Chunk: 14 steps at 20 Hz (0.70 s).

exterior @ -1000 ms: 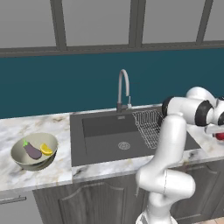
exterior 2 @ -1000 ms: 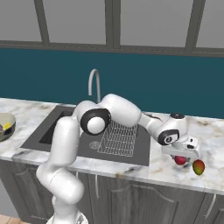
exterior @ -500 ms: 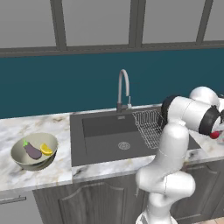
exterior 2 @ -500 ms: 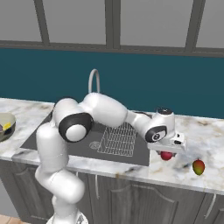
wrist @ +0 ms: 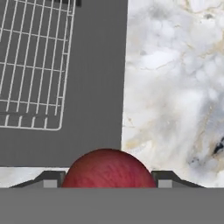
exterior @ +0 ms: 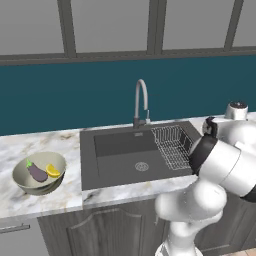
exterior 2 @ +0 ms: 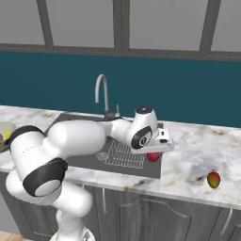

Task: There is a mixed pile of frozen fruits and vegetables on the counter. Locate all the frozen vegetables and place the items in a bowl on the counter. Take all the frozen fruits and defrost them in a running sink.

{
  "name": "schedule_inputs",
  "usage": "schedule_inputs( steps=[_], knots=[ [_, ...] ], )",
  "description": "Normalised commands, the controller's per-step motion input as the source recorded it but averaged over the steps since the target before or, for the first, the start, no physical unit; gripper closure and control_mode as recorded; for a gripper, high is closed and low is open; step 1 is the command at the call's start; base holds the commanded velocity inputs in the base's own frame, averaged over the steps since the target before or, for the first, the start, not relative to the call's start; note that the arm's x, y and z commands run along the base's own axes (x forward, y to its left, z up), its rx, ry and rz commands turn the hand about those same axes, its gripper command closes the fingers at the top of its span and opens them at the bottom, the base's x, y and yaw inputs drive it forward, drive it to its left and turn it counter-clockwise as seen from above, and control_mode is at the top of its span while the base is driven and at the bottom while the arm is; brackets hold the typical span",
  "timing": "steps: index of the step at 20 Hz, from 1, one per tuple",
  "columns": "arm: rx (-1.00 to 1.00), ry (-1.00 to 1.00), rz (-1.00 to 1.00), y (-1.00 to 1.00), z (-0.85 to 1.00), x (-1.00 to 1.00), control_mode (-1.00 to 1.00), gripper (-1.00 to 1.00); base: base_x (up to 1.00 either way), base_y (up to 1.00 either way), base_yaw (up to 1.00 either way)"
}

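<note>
red fruit [wrist: 108, 168]: glossy, round, deep red | gripped in claw [wrist: 108, 179]

Legible text, labels, brands, numbers, signs: none in any view.
</note>
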Motion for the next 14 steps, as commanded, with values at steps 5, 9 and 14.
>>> schedule_inputs(
  steps=[5, 9, 14],
  knots=[
    [0.0, 0.0, 0.23, 1.0, 0.44, -0.04, -1.0, 1.0, 0.0, 0.0, 0.0],
    [0.0, 0.0, 0.18, 1.0, 0.26, -0.16, -1.0, 1.0, 0.0, 0.0, 0.0],
    [-0.02, 0.0, 0.13, 1.0, 0.05, -0.14, -1.0, 1.0, 0.0, 0.0, 0.0]
  ],
)
